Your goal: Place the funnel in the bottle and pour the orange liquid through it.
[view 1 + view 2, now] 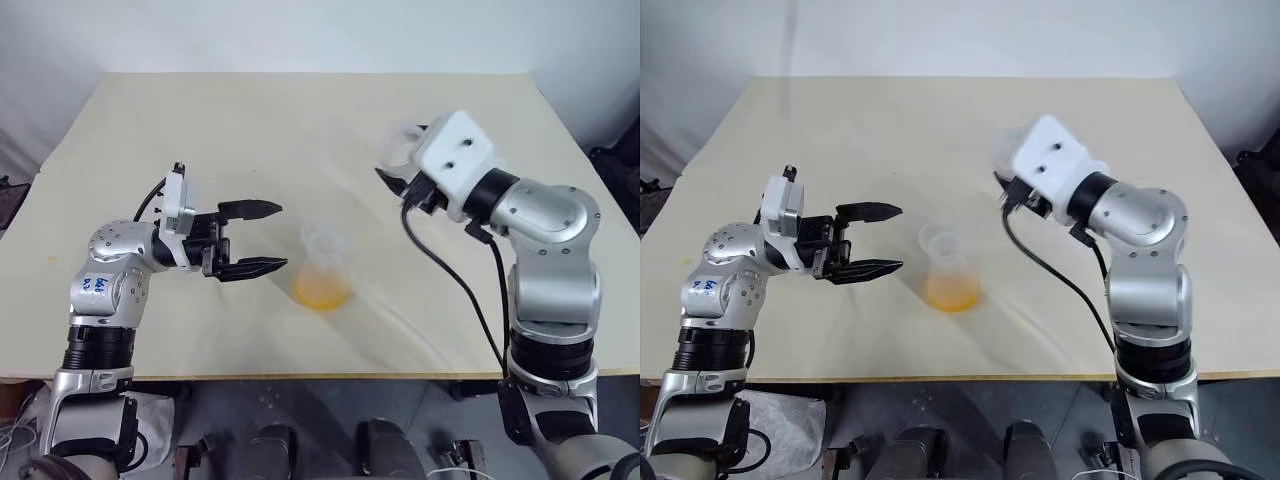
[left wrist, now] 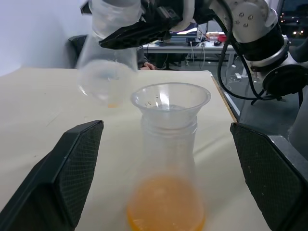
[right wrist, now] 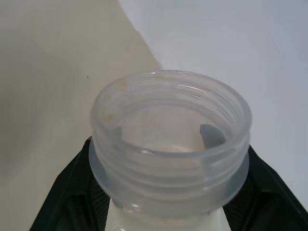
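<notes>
The bottle [image 1: 326, 268], a clear conical flask, stands on the table near the front middle. The clear funnel [image 2: 171, 98] sits in its neck, and the orange liquid [image 2: 166, 204] fills its base. My left gripper [image 1: 276, 238] is open and level just left of the bottle, one finger [image 2: 72, 173] on each side without touching it. My right gripper [image 1: 398, 170] hovers to the right and farther back, shut on a clear screw-mouth vessel [image 3: 171, 144]. That vessel [image 2: 107, 72] looks almost empty, with a trace of orange at its bottom.
The pale tabletop [image 1: 250, 130] stretches wide behind and around the bottle. Its front edge [image 1: 300, 376] runs just below my arms. A black cable [image 1: 450, 280] hangs from my right wrist.
</notes>
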`<action>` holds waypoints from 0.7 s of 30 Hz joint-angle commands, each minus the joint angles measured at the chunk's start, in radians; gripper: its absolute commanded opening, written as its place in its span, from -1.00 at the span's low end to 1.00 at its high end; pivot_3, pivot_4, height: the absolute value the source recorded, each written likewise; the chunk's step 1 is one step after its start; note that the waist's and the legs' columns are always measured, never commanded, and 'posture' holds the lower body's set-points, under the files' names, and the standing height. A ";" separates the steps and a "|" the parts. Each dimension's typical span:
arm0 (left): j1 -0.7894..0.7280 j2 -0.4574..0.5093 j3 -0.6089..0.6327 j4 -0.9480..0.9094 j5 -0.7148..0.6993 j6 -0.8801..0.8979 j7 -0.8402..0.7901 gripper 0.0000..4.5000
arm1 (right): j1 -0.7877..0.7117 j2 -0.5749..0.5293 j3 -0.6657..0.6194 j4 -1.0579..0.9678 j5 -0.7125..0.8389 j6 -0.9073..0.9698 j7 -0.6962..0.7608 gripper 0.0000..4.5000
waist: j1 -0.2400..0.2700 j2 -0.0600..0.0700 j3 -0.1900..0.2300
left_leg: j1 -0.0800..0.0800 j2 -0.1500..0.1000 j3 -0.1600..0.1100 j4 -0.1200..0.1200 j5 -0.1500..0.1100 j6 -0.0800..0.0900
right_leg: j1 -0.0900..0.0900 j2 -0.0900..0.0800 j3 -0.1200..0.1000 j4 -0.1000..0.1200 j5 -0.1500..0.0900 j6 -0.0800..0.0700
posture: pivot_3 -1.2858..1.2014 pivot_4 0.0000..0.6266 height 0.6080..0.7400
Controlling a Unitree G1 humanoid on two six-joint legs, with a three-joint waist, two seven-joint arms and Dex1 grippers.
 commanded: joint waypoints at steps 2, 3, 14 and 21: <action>-0.024 0.013 0.017 0.004 -0.004 -0.005 -0.010 1.00 | 0.038 -0.015 -0.195 0.071 0.127 0.107 -0.081 0.10 | 0.003 0.000 0.000 | 0.000 -0.001 -0.001 0.000 0.000 0.000 | 0.000 0.000 0.000 0.000 0.000 0.000 | 0.03 -0.52 1.00; -0.024 0.015 0.017 0.004 -0.005 -0.003 -0.010 1.00 | 0.043 -0.025 -0.227 0.098 0.148 0.108 -0.097 0.10 | 0.002 0.000 0.000 | 0.000 -0.001 -0.001 0.000 0.000 0.000 | 0.001 -0.001 0.000 0.000 0.000 0.000 | 0.03 -0.52 1.00; -0.033 0.026 0.016 0.010 -0.006 0.007 -0.020 1.00 | 0.096 -0.077 -0.369 0.244 0.345 0.022 -0.240 0.10 | -0.002 0.000 0.000 | 0.000 0.000 0.001 -0.001 0.000 0.000 | 0.000 0.000 0.001 0.000 0.000 0.000 | 0.03 -0.52 1.00; -0.039 0.026 0.015 0.021 -0.002 0.004 -0.029 1.00 | 0.201 -0.069 -0.363 0.243 0.420 -0.095 -0.304 0.26 | 0.001 0.000 0.000 | 0.000 -0.001 0.001 -0.001 0.000 0.000 | 0.000 -0.001 0.001 0.000 0.000 0.000 | 0.03 -0.52 1.00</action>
